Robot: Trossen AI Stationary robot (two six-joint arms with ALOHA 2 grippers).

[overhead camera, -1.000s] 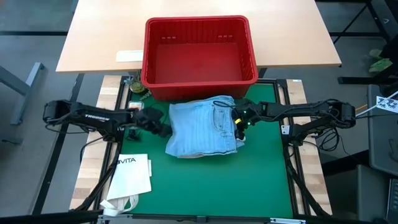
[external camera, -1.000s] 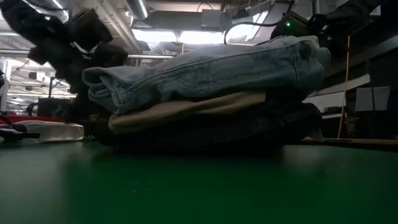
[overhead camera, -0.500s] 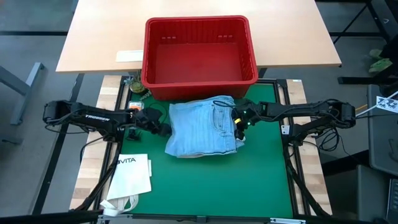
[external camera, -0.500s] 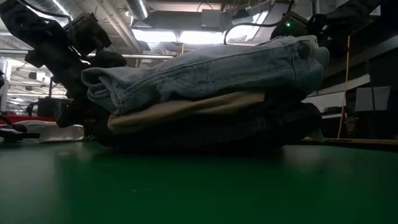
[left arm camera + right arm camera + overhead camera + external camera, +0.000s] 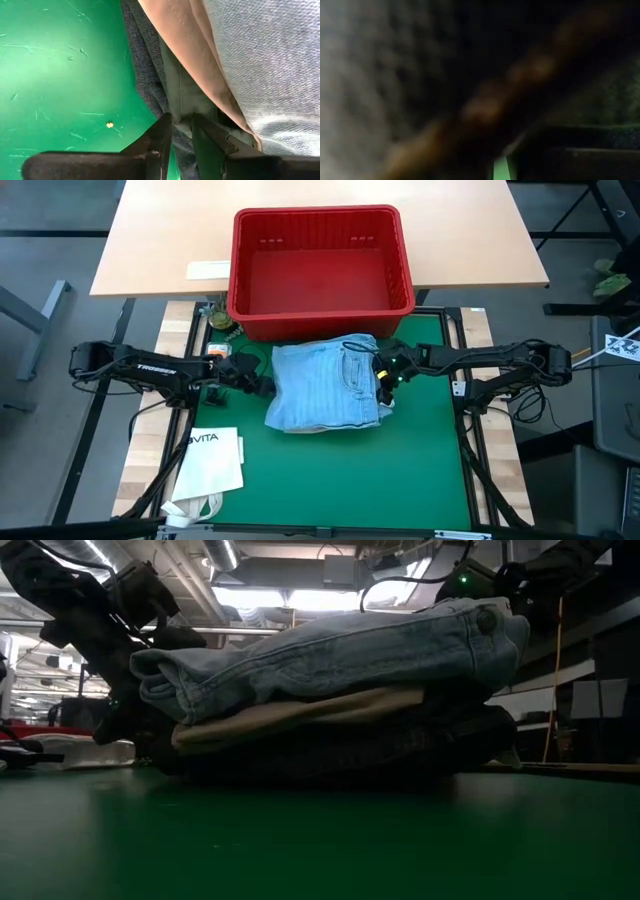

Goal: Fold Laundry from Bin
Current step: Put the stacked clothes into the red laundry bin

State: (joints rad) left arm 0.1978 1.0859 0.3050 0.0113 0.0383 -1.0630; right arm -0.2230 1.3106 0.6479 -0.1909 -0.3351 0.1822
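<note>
Stack: folded light blue denim jeans (image 5: 327,387) lie on top, a khaki-tan garment (image 5: 300,712) under them, dark navy-grey trousers (image 5: 340,755) at the bottom; the pile sits on the green mat (image 5: 350,470) just in front of the bin.
Bin: red rectangular plastic crate with ribbed slotted sides (image 5: 322,272), upright at the far edge of the mat, partly on the light wooden tabletop (image 5: 160,240); nothing can be made out inside it.
Left gripper (image 5: 181,131): at the stack's left edge, low by the mat; fingers (image 5: 159,135) stand narrow with a fold of dark grey-green cloth between them, pinching the lower layers of the pile.
Left side, from table height: the dark arm comes down to the pile's left edge, beside the rolled end of the jeans.
Right gripper (image 5: 385,376): pressed against the stack's right edge near the jeans' waistband; its fingers are closed tight, buried in cloth, and I cannot tell which layer they have.
Off to the side: a white paper bag printed "VITA" (image 5: 212,460) lies flat at the mat's near left corner, well apart from the pile.
</note>
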